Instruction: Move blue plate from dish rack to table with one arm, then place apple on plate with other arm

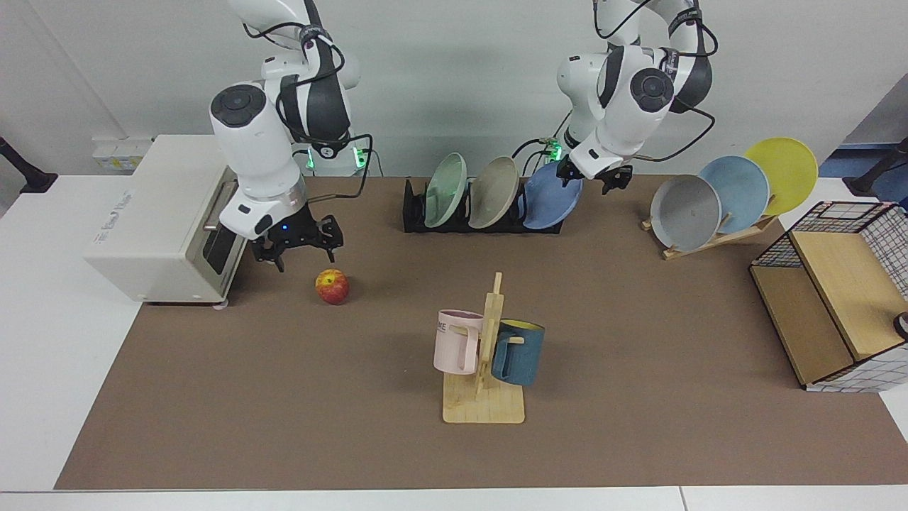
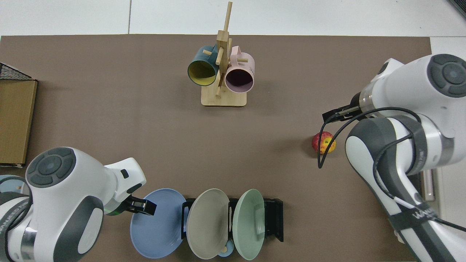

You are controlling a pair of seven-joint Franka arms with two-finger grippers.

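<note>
A white table (image 1: 42,369) is covered over most of its top by a brown mat (image 1: 638,341), and a plain pale wall is seen behind the two arm bases. A toaster oven (image 1: 152,227) is seen whole only in the facing view, where three plates are also counted in a slanted wooden rack (image 1: 716,238). The mouths of two mugs hung on a wooden mug tree (image 2: 222,72) are shown in both views.

Three plates are counted in the dish rack (image 1: 411,206); the blue plate (image 1: 550,195) is stood at its end, leaning outward. One apple (image 1: 332,286) is seen on the mat, near the oven.

The left gripper (image 1: 592,179) is held at the blue plate's upper rim; its fingers are seen parted, and from above it is found over the plate's edge. The right gripper (image 1: 296,248) is hung just beside and above the apple, fingers spread, nothing held.
</note>
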